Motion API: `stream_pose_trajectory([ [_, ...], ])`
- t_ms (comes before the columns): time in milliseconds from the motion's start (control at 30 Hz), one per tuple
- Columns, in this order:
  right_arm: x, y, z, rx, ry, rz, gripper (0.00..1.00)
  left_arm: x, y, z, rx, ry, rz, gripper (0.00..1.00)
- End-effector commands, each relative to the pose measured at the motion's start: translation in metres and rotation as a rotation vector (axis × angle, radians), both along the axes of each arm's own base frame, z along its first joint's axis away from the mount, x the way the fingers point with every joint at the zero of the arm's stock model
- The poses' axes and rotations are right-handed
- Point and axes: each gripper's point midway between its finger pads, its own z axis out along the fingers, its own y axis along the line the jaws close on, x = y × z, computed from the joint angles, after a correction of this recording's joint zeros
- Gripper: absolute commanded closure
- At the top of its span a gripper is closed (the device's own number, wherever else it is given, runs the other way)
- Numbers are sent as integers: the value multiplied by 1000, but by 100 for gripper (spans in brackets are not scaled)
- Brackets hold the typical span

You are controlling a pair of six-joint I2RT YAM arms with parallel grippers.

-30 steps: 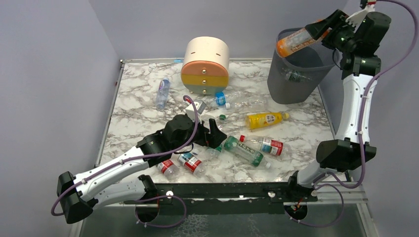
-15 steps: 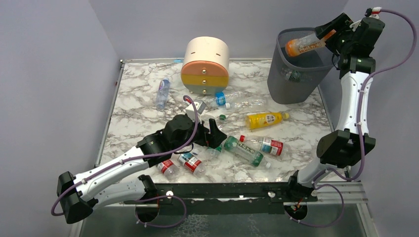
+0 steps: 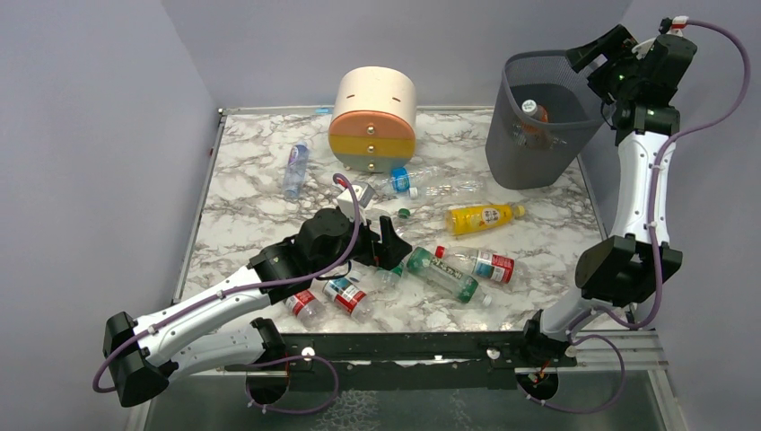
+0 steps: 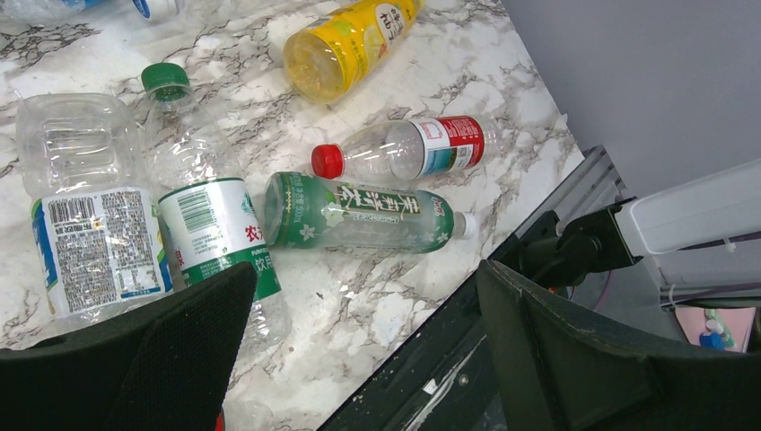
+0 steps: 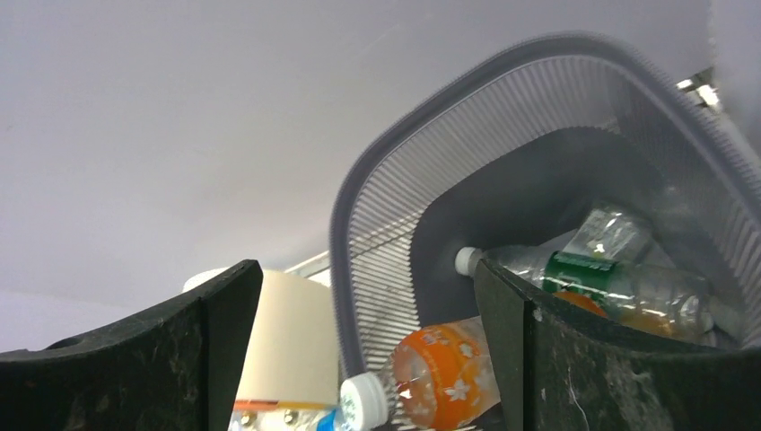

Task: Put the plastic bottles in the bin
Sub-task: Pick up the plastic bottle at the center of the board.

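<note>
Plastic bottles (image 3: 441, 275) lie scattered across the marble table (image 3: 251, 224) in the overhead view, most of them just ahead of the left gripper (image 3: 388, 244), whose fingers stand apart with nothing between them. The right gripper (image 3: 592, 52) hangs above the far right corner of the bin (image 3: 529, 171), jaws apart and empty. An orange bottle (image 3: 533, 112) sits below it inside the mesh. The drop looks finished, so the sound move is to rise clear of the rim before swinging back toward the table.

From the left wrist, a green-labelled bottle (image 4: 359, 213) lies just ahead of the spread fingers, with a red-capped bottle (image 4: 404, 151) right beyond it and a yellow bottle (image 4: 345, 45) farther ahead. Two clear bottles (image 4: 202, 215) crowd the left finger and could be nudged by a closing grip.

From the right wrist, the orange bottle rests beneath the open fingers, inside the bin. Another clear bottle lies deeper in. A drawer unit (image 5: 278, 341) shows past the rim.
</note>
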Motion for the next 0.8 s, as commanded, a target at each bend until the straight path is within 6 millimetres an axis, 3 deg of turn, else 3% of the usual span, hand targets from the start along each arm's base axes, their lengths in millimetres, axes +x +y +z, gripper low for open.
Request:
stream_pose_trajectory([
  [0,-21,37,31,33,-104,180,9,-1,-1,0,-4,-10,-4,1],
  [100,-32,71,26,50,-112,316,0,-2,-1,-2,-6,-3,-8,1],
  [433,-75,181,9,61,-107,653,0,-3,-4,-8,-4,-1,-24,1],
  [767,-115,242,-33,68,-20,827,0,-2,0,-13,-3,-5,-11,1],
])
